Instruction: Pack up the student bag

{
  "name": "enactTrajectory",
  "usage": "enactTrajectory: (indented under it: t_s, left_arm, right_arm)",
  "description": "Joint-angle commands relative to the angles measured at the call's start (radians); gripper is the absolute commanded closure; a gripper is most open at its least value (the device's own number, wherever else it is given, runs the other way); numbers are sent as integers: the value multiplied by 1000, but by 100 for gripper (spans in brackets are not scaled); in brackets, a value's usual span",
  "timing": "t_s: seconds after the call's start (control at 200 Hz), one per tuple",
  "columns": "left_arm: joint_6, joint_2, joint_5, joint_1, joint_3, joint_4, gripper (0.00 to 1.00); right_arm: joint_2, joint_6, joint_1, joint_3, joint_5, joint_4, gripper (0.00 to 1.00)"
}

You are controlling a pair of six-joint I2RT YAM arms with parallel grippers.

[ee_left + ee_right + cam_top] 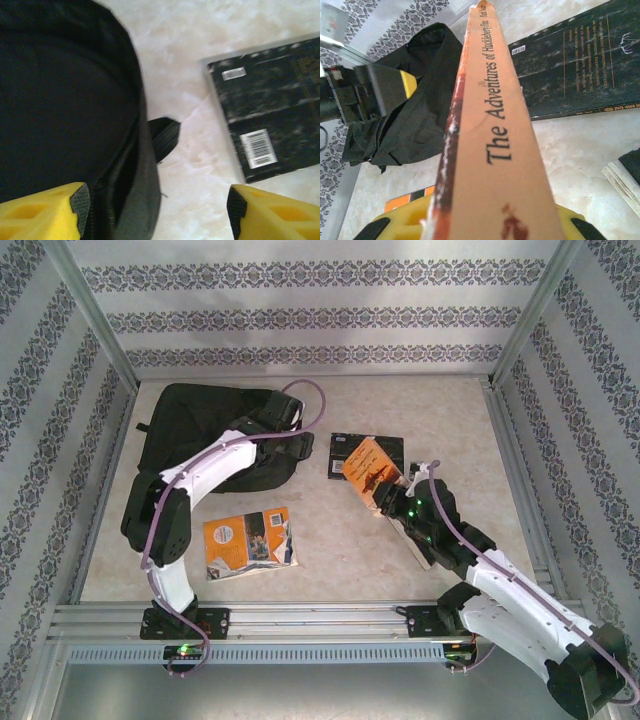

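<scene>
Orange book [495, 125] is clenched in the right tool [490, 225], while the left tool [157, 200] hangs released over the student bag [60, 100] rim, black book [270, 115] to its right.

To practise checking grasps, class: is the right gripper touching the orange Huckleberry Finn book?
Touching. The right wrist view shows the orange book wedged spine-up between the yellow fingers of the right gripper.
</scene>
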Motion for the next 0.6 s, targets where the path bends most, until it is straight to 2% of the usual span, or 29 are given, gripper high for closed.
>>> enactTrajectory:
  t_s: [0.0, 0.08, 0.22, 0.505, 0.595]
  left_arm:
    - [41, 20, -19, 25, 28, -32, 30]
    - [40, 29, -25, 39, 11, -12, 34]
    - [17, 23, 3, 73, -17, 29, 51]
    - [32, 7, 16, 95, -28, 37, 100]
    - [41, -15, 4, 97, -35, 34, 100]
  right_arm:
    - [-24, -10, -25, -21, -53, 50, 100]
    - [-34, 1, -39, -35, -72, 60, 100]
    - [-35, 11, -49, -52, -91, 77, 100]
    - [-7, 27, -49, -54, -116, 107, 100]
    - [7, 19, -49, -35, -127, 109, 100]
